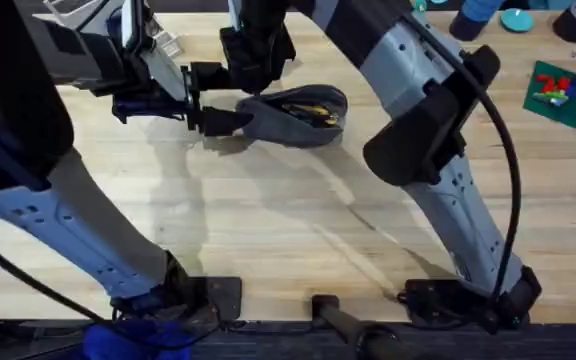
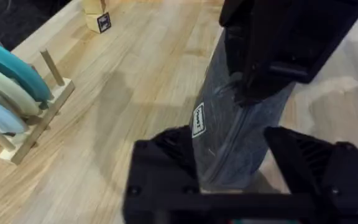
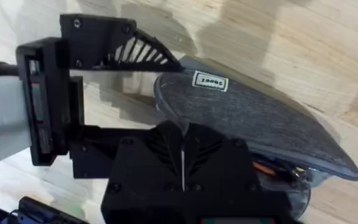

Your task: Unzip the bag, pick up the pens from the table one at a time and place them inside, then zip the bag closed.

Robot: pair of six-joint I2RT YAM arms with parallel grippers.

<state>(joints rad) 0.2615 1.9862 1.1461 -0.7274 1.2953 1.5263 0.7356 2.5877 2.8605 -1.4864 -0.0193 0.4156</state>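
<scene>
Left gripper closing on the left end of the bag, bag lying half open on the table with pens inside, right gripper fingers pressed together at its zipper edge

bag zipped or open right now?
Open: the bag gapes in the overhead view, pens visible inside. Left claw is closing on its end.

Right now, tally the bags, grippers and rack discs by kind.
Bag: 1
Grippers: 2, the left gripper and the right gripper
Discs showing in the rack: 3
Total: 6
</scene>
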